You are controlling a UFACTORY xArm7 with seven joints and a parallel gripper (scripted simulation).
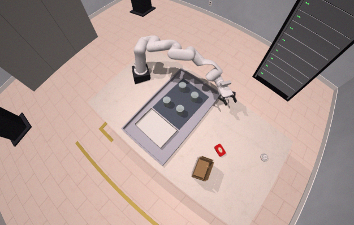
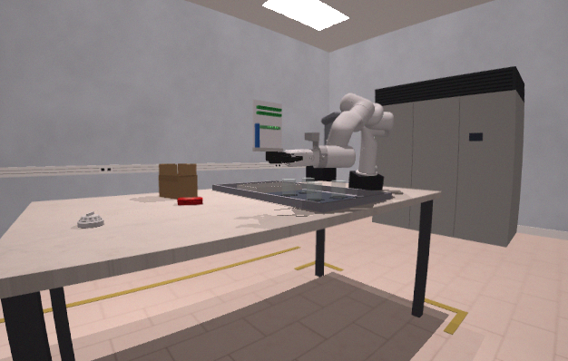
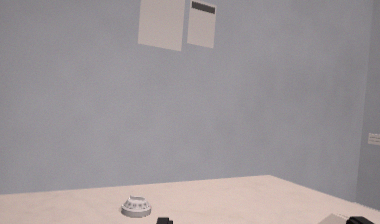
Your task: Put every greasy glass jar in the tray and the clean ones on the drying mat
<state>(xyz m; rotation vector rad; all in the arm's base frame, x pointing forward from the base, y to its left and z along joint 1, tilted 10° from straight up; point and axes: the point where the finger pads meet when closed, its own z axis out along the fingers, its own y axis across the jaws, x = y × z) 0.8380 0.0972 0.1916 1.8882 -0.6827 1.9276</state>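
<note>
Several pale glass jars stand upright on the dark drying mat (image 1: pixel 181 99): one at the back (image 1: pixel 182 86), one at the right (image 1: pixel 194 96), one at the left (image 1: pixel 166 100) and one at the front (image 1: pixel 180 109). The white tray (image 1: pixel 156 128) lies empty beside the mat, inside a grey frame. My gripper (image 1: pixel 229 99) is open and empty, held level above the table just off the frame's right edge, apart from the jars. It also shows in the side view (image 2: pixel 281 157). In the wrist view only the fingertips show at the bottom edge.
A brown cardboard box (image 1: pixel 202 168), a red flat object (image 1: pixel 220 150) and a small grey round object (image 1: pixel 264 157) lie on the table's near half. The round object also shows in the wrist view (image 3: pixel 136 206). The arm's base (image 1: pixel 141 74) stands behind the frame.
</note>
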